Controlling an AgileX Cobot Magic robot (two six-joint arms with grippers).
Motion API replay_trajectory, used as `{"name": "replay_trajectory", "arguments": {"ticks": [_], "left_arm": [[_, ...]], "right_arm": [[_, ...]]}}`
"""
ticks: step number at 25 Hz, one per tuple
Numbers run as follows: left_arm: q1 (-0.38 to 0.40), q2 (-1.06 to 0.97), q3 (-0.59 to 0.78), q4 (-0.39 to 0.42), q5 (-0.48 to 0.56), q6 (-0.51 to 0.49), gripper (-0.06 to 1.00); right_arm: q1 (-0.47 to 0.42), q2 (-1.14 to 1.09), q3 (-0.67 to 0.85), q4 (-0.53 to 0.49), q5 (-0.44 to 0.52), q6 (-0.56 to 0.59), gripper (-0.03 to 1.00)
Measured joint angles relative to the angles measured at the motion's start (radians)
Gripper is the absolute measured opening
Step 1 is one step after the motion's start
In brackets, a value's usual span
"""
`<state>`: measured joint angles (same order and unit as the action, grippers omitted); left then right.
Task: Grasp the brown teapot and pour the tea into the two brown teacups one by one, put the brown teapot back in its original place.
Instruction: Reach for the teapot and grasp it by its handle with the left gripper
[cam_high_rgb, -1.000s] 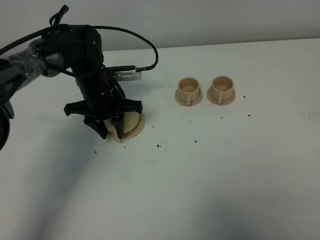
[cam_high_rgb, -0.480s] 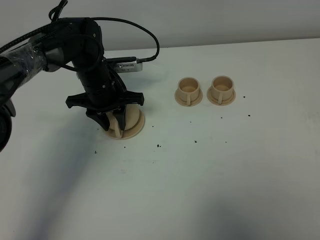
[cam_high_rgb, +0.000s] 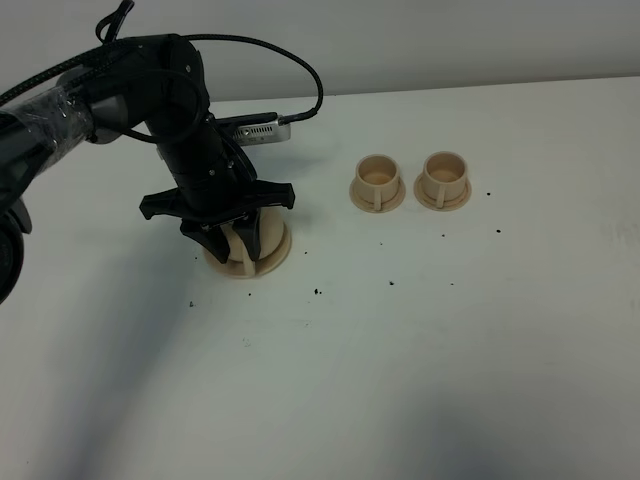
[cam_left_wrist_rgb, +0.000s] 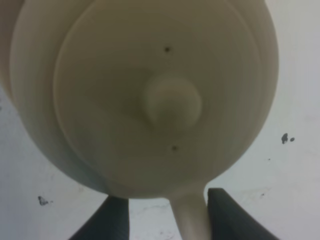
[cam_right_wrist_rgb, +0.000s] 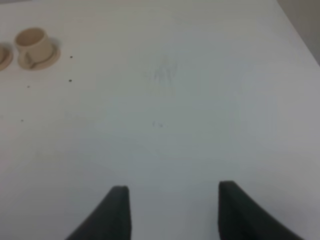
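In the high view, a white table (cam_high_rgb: 420, 360) dotted with small dark specks ran back to a plain pale wall (cam_high_rgb: 450, 40). The left end effector (cam_high_rgb: 232, 238) hung straight down over the teapot (cam_high_rgb: 264, 232), which sat on its wide saucer (cam_high_rgb: 276, 258) at the left of the table. A silver box (cam_high_rgb: 256, 130) on the arm showed slots, any marking too small to read. Well apart to the right stood one cup (cam_high_rgb: 377, 173) and just beside it a second cup (cam_high_rgb: 444, 171), each on a small saucer.

In the left wrist view, the teapot (cam_left_wrist_rgb: 115, 75) filled the picture, its lid knob (cam_left_wrist_rgb: 172, 102) in the middle. The end effector's (cam_left_wrist_rgb: 173, 220) fingers stood apart, straddling the handle (cam_left_wrist_rgb: 192, 220), with a gap on one side.

In the right wrist view, the right end effector (cam_right_wrist_rgb: 170, 210) hung with fingers apart over bare table (cam_right_wrist_rgb: 200, 100), holding nothing. A cup (cam_right_wrist_rgb: 31, 41) sat far off.
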<state>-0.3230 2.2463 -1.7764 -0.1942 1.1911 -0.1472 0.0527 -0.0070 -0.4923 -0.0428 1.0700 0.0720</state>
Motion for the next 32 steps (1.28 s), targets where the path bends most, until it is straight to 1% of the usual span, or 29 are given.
{"name": "replay_trajectory", "arguments": {"ticks": [10, 20, 32], "left_arm": [[0.000, 0.014, 0.000, 0.002, 0.001, 0.011, 0.41], [0.000, 0.014, 0.000, 0.051, 0.001, 0.024, 0.41], [0.000, 0.014, 0.000, 0.105, 0.000, 0.092, 0.41]], "right_arm": [[0.000, 0.000, 0.000, 0.000, 0.000, 0.000, 0.43], [0.000, 0.000, 0.000, 0.000, 0.000, 0.000, 0.43], [0.000, 0.000, 0.000, 0.000, 0.000, 0.000, 0.43]]}}
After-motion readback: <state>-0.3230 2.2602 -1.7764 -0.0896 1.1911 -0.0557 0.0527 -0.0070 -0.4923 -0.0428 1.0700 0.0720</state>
